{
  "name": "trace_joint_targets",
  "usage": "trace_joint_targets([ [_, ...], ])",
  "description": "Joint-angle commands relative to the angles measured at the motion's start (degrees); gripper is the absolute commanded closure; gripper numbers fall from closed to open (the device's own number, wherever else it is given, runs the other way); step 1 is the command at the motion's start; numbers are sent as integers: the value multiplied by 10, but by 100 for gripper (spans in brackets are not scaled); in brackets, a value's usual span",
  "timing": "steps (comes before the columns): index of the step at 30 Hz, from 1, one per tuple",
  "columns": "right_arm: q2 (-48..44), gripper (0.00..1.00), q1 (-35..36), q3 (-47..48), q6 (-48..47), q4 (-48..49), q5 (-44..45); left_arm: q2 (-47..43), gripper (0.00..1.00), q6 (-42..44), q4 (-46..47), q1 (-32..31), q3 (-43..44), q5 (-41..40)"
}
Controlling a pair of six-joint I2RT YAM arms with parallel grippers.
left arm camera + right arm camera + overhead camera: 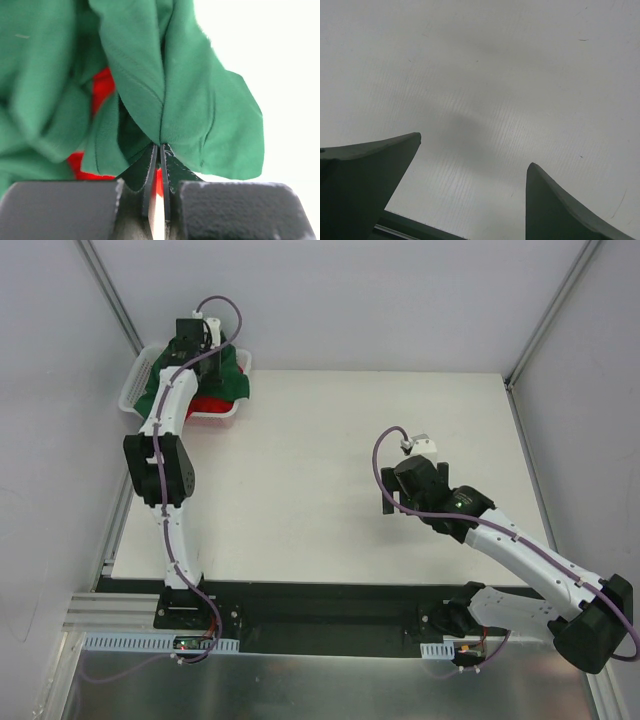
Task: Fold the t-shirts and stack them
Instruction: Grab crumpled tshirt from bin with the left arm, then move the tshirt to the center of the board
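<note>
The dark green t-shirt lies crumpled over the bright red t-shirt in the white mesh basket at the table's far left corner. My left gripper lifts cloth up from that heap. In the left wrist view it is shut on a bunched fold of the green t-shirt, and the red t-shirt shows through gaps behind it. My right gripper hovers over the table's right half, away from the basket. Its jaws stand open with only table between them.
The white table spreads between the two arms. Grey walls with metal corner posts close in the back and sides. The basket overhangs the table's far left corner.
</note>
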Motion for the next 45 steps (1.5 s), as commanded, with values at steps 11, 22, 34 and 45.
trace_joint_targets([
  [11, -42, 4, 6, -25, 35, 10, -17, -235, 100, -11, -87, -189, 10, -16],
  [22, -132, 4, 13, -37, 61, -6, 58, -176, 100, -45, -103, -417, 28, -15],
  [34, -218, 4, 10, 69, 2, -113, 352, -45, 100, -67, -103, -544, 116, 16],
  [45, -230, 4, -8, 122, -74, -122, 346, 24, 25, -66, -82, -578, 135, -16],
])
